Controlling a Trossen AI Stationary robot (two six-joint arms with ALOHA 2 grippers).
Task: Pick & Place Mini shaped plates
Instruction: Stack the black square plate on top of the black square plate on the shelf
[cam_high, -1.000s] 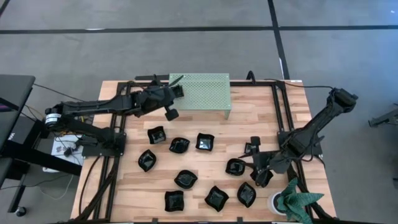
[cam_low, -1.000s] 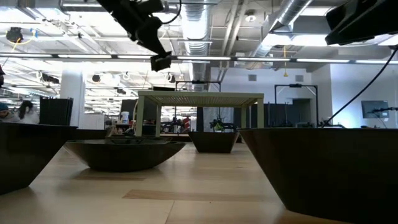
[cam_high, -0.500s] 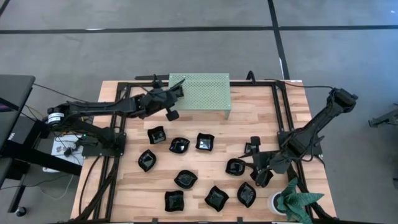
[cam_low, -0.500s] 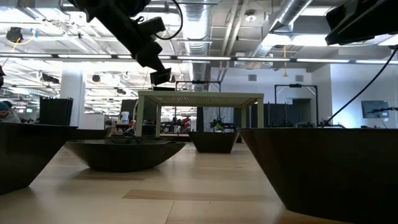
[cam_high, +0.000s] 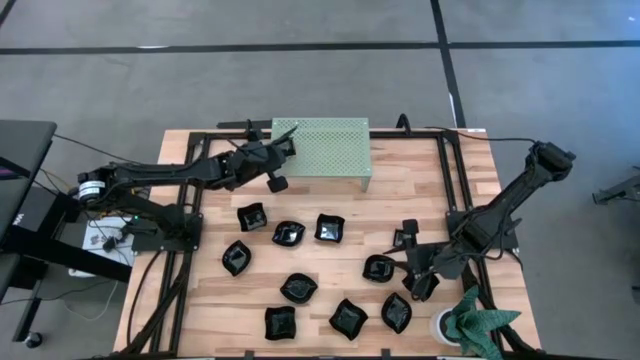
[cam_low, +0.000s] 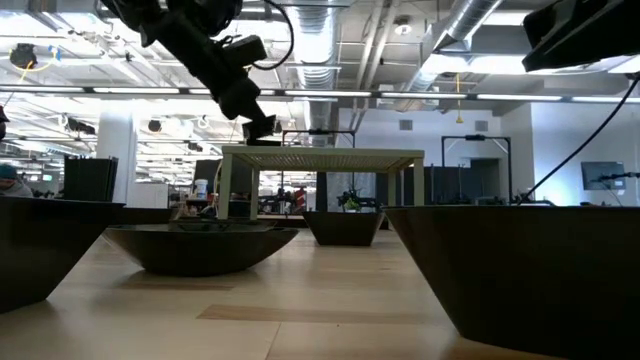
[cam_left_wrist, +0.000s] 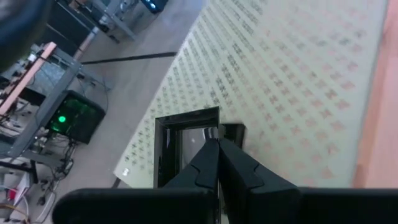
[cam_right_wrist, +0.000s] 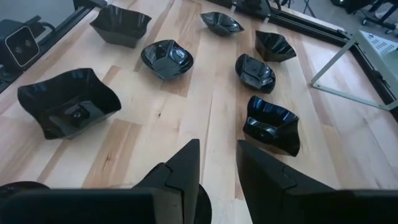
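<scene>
My left claw (cam_left_wrist: 217, 146) is pinched tight on a small square black plate (cam_left_wrist: 186, 146), held on edge over the left edge of the pale green perforated stand (cam_high: 322, 148) — its flat face turned toward my wrist, no long axis to speak of. Another black plate is already on the stand; the rest lie rims up and scattered over the wooden counter (cam_high: 340, 205), with bare lanes between them. My right claw (cam_right_wrist: 217, 163) waits partly open and empty near the counter's right front.
</scene>
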